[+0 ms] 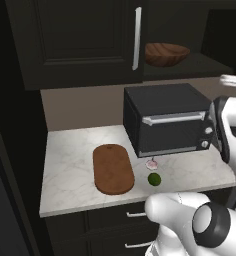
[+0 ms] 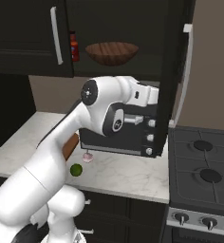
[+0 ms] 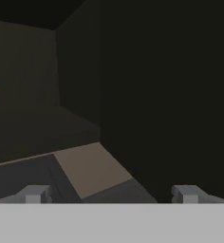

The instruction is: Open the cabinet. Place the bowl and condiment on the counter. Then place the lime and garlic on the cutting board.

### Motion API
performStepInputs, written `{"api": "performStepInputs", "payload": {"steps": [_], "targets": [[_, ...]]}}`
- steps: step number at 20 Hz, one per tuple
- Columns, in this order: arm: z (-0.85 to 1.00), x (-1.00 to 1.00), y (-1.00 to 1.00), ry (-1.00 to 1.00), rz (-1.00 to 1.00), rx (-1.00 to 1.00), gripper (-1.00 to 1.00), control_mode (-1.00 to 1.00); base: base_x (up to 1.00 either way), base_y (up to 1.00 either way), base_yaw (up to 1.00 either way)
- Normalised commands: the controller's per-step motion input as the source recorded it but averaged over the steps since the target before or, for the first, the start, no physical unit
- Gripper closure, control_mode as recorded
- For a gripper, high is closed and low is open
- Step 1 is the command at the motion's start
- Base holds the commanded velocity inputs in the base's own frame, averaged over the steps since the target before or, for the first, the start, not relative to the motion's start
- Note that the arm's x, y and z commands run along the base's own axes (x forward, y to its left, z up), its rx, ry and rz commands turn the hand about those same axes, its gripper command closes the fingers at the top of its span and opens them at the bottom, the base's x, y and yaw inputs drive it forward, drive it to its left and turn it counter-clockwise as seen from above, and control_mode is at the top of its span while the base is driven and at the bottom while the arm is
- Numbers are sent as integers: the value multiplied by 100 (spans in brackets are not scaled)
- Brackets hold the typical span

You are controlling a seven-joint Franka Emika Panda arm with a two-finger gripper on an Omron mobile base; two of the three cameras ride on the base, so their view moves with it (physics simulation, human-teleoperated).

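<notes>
Wooden bowl (image 2: 112,52) sitting on cabinet (image 1: 85,45) shelf, left of end effector (image 3: 113,193); jaws standing wide, empty. Prob. light, stiff, smooth — pinching the rim looks best.

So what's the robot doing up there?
It's getting things out of the cabinet, whose right door is already open. The bowl and the red condiment still sit on the shelf. Its fingers are open and empty, up by the shelf. The lime and garlic wait on the counter, beside the cutting board.
</notes>
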Motion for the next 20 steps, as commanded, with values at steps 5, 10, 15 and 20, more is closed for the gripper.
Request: {"api": "performStepInputs", "payload": {"steps": [5,10,15,20], "targets": [[0,9,-25,0,0,1,-100,-100,0,0,0],[0,-4,-15,0,0,0,-100,-100,0,0,0],[0,-5,7,-4,0,0,-100,-100,0,0,0],[5,-1,26,-2,0,2,-100,-100,0,0,0]]}}
